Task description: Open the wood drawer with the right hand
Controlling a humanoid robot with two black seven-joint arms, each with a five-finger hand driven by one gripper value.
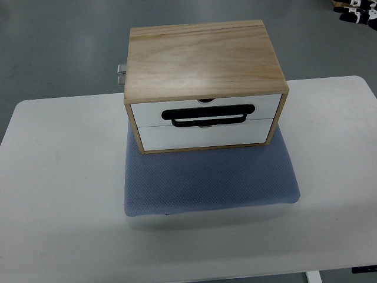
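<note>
Near edge of the white surface [59, 206]: bare, nothing staged there. Only part of a robot hand shows in the top view, at the far right corner, so whether the fingers are spread or curled cannot be told. Moving back: a blue-grey padded mat [209, 183] lies at mid-width of the surface, its front edge well short of the near edge. On the mat's far half stands the wood drawer box [203, 59], its back reaching to the far edge of the surface, front panel facing the near side. Two white drawer fronts, upper drawer [206, 108] and lower drawer [206, 134], both flush with the wood frame, no gap showing. A black loop handle [209, 115] sits across the seam between them; which drawer it belongs to is unclear. A small metal fitting [121, 75] pokes out at the box's far left side. Judgement: task not started; reach, grip on the handle and pull toward the near edge all remain.
</note>
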